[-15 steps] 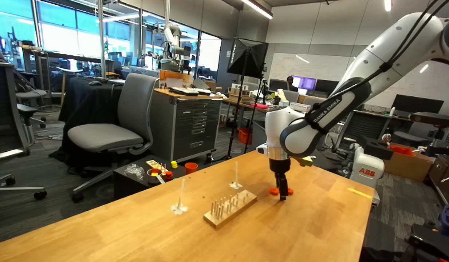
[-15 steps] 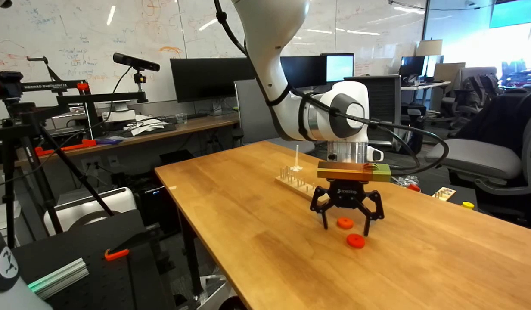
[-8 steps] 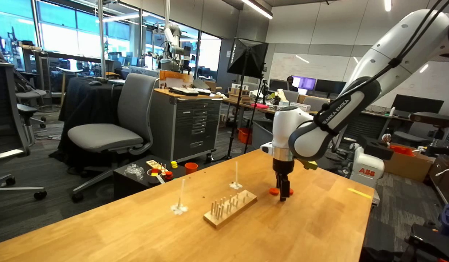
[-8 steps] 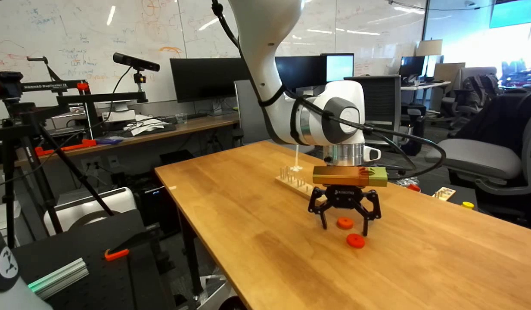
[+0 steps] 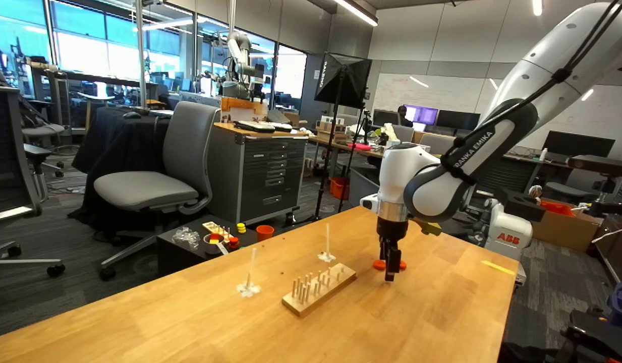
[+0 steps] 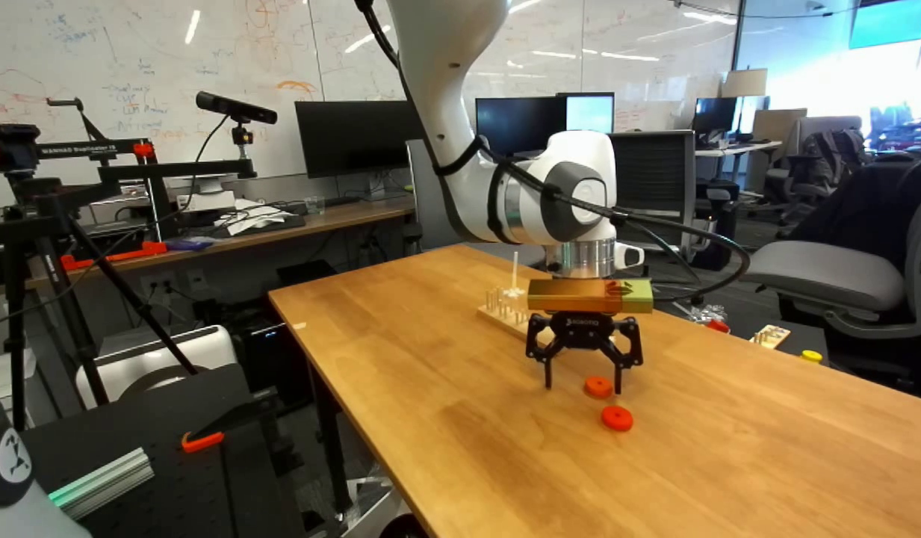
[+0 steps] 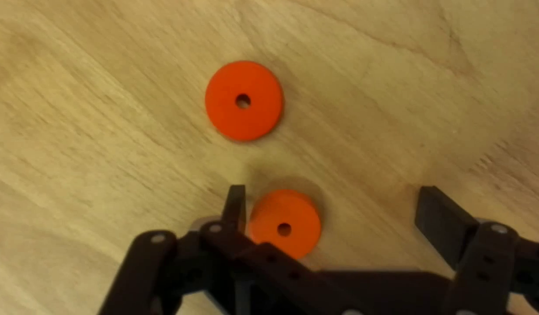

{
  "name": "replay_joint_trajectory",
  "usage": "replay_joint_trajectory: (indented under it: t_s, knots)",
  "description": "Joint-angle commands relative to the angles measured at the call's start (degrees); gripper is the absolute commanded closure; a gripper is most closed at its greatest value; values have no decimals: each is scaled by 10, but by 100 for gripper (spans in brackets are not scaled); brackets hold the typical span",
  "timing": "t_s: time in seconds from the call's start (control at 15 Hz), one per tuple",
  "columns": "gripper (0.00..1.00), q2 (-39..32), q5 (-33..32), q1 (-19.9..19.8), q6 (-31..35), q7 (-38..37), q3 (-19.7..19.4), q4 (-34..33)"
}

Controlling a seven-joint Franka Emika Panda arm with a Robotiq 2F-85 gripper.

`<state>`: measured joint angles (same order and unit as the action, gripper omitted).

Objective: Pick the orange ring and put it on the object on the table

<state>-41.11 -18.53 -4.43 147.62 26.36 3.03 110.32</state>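
fingers shifted a bit, spread wide; red pc nr orange ring, pegboard nearby.

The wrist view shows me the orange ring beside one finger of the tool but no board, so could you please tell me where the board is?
Observer: In an exterior view, the board lies on the table, left of the tool in that picture.
Operator: Thank you; is anything on its pegs yet?
Observer: No, the pegs all look bare.
Operator: And may I ask whether anything else stands beside it?
Observer: Yes, two thin rods stand beside it, apart from the board.
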Motion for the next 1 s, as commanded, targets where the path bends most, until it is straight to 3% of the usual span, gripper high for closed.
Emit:
replay_joint_trajectory:
  t_s: [0.0,0.53,0.93]
  knots:
    - [0,24,18,-8,0,12,13,17]
    - [0,14,42,-11,-30,14,16,-17]
    - [0,-8,53,-4,-95,8,12,-68]
